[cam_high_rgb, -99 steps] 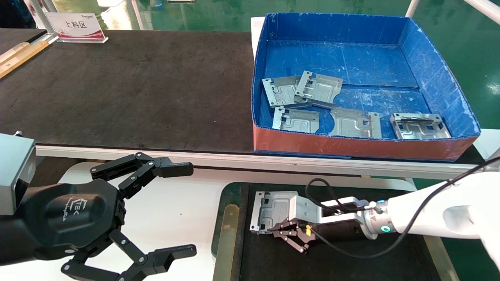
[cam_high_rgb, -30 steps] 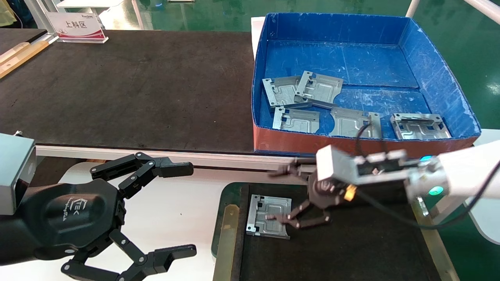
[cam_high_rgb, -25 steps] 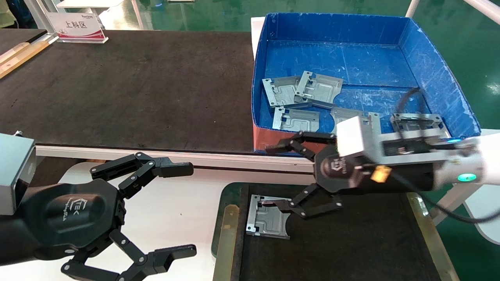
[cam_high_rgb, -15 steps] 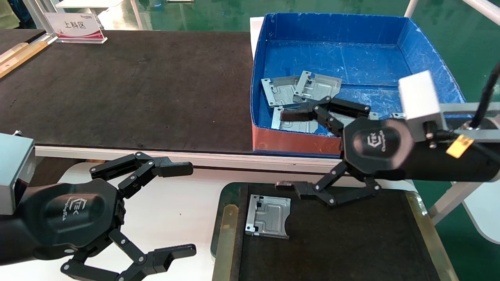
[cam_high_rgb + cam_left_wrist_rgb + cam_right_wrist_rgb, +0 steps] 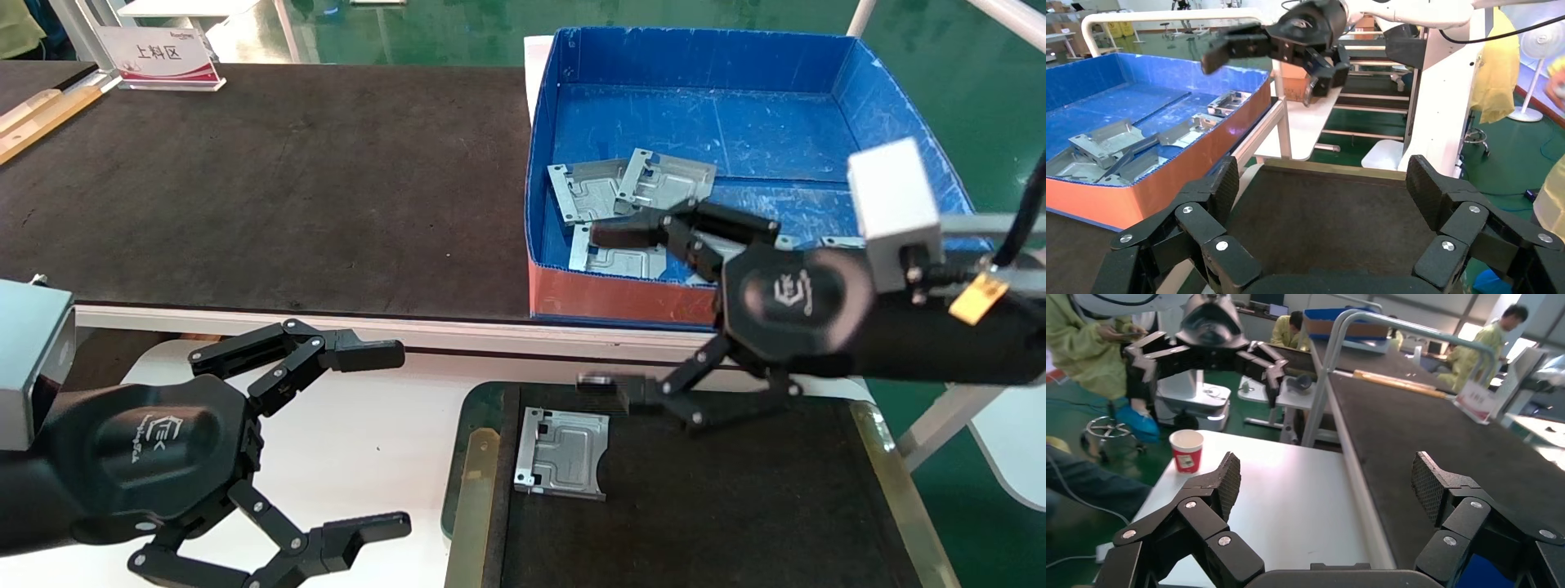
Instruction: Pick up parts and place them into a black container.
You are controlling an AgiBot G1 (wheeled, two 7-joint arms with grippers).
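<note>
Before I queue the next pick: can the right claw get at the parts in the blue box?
Probably yes: the right claw is open and empty above the box's red front wall, with uncovered parts just beyond.

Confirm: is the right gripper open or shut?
Open. The right gripper has its fingers spread wide and empty, raised between the blue box and black container.

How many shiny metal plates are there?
6 show: one in the black container at; five in the blue box, at, two mostly behind the open right gripper.

The dark tabletop mat carries the blue box and a sign.
</note>
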